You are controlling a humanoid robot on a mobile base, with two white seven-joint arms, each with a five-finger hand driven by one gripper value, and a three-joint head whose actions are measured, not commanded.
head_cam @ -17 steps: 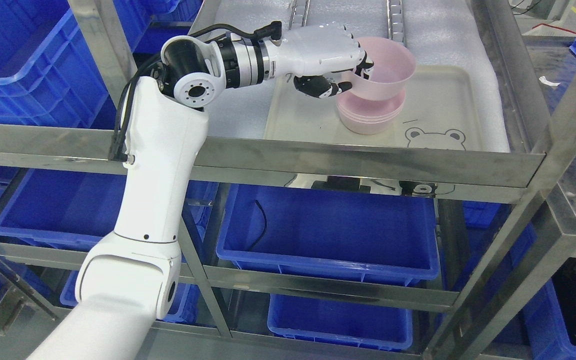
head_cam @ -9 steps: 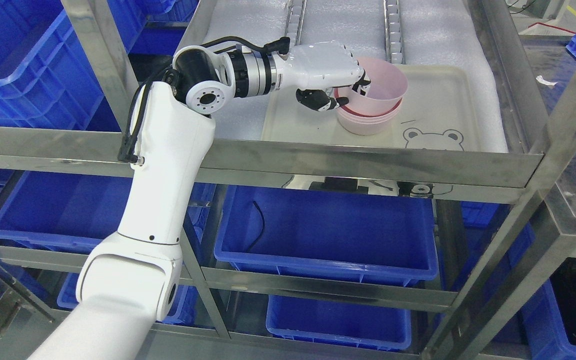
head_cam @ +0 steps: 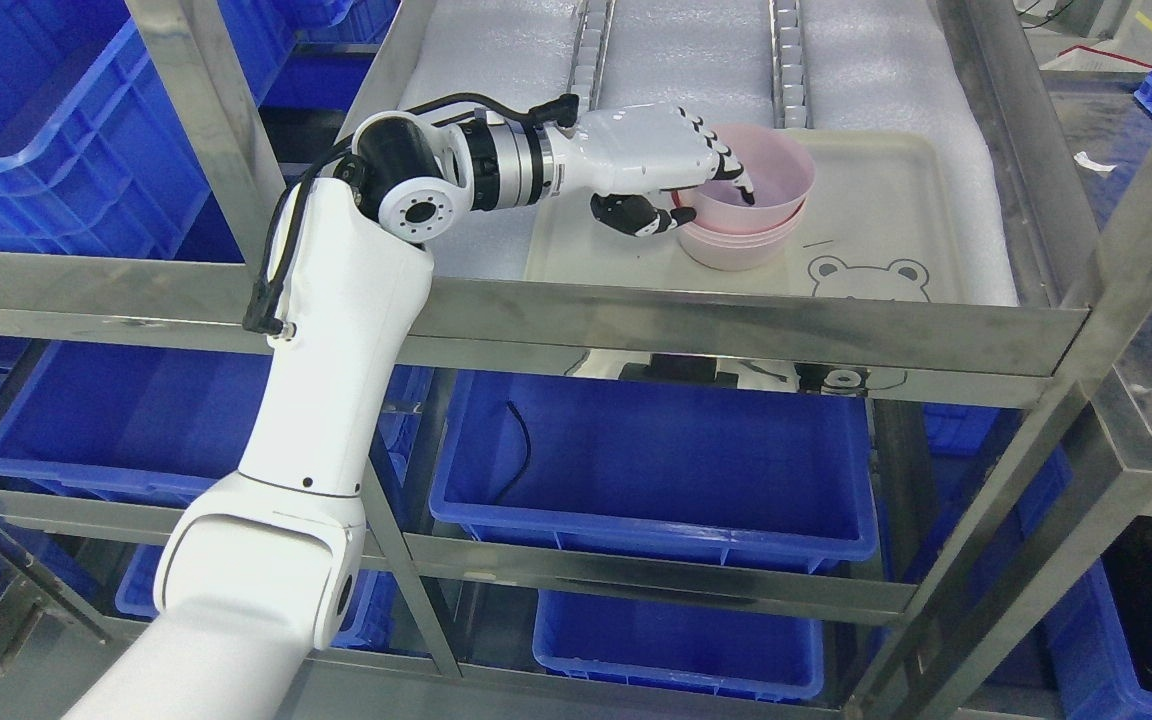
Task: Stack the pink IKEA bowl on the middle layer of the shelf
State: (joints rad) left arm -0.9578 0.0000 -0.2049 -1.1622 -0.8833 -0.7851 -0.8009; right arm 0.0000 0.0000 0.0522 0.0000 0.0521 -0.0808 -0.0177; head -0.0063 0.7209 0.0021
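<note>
At the far left, stacked blue bins [head_cam: 46, 110] sit outside the steel shelf frame [head_cam: 636, 330]. The robot's white left arm [head_cam: 336, 350] rises from the lower left, passes in front of the shelf's front rail and bends at the elbow toward the right. Its left robot hand [head_cam: 681, 185] reaches over a cream tray [head_cam: 886, 200] lying on the padded shelf layer. The fingers [head_cam: 731, 170] drape over the near-left rim of the top pink bowl [head_cam: 766, 175] with their tips dipping inside it, while the dark thumb [head_cam: 641, 215] sits outside, just beside the bowl wall; the hand looks loosely closed on the rim, though how firm the pinch is cannot be told. That bowl is nested in a stack of pink bowls [head_cam: 741, 245] standing upright on the tray. Right of the stack, a bear face drawing [head_cam: 868, 277] marks the tray's front edge. Below the shelf layer, blue crates [head_cam: 656, 460] fill the lower levels.
</note>
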